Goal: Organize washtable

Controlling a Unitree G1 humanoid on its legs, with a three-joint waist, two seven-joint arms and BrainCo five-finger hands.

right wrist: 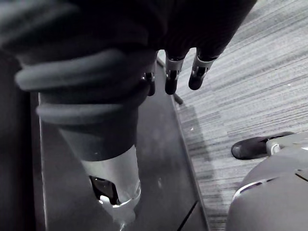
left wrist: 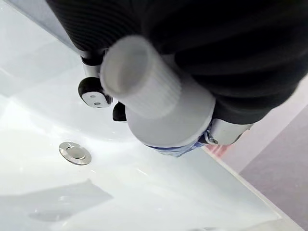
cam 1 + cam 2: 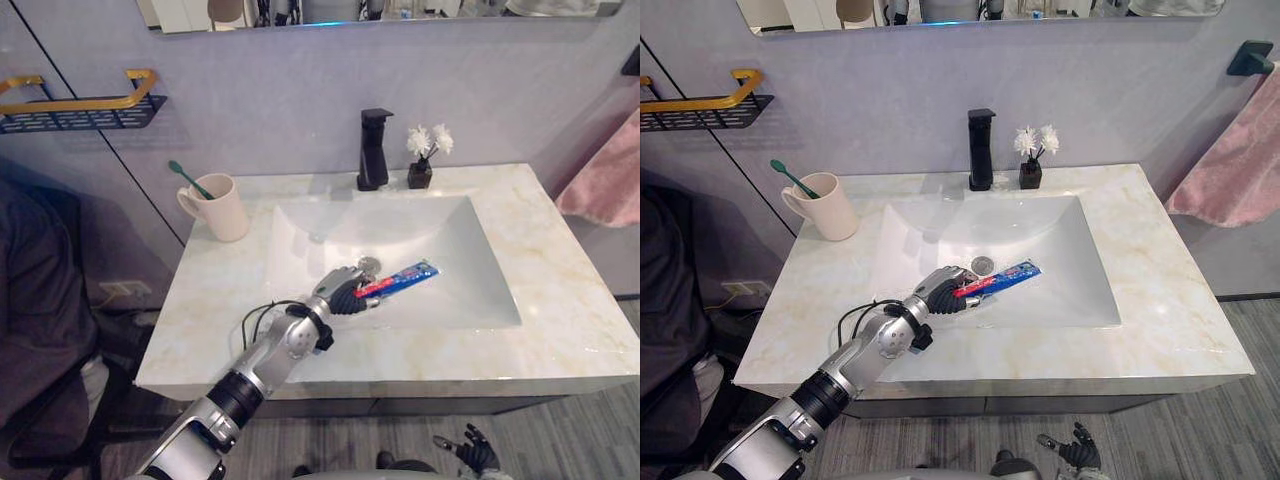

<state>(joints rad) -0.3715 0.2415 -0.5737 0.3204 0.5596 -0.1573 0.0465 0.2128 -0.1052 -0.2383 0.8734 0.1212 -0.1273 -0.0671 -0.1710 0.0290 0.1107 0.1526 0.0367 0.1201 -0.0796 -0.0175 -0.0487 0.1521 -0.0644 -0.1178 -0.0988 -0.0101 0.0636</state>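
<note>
**1 tube (image 3: 408,275) gripped, cup (image 3: 225,210) well to the left**

My left hand (image 3: 345,290) is clenched round the tube at its capped end, in the sink (image 3: 300,225) just on my side of the drain (image 3: 369,264). The tube's long axis runs from my palm out to the right of the drain, cap toward my wrist. Whether it touches the sink I cannot tell. The cup with its toothbrush (image 3: 190,180) stands well left of the drain, on this arm's side, so my next swing probably goes there. My right hand (image 3: 472,452) hangs slack, holding nothing.
</note>
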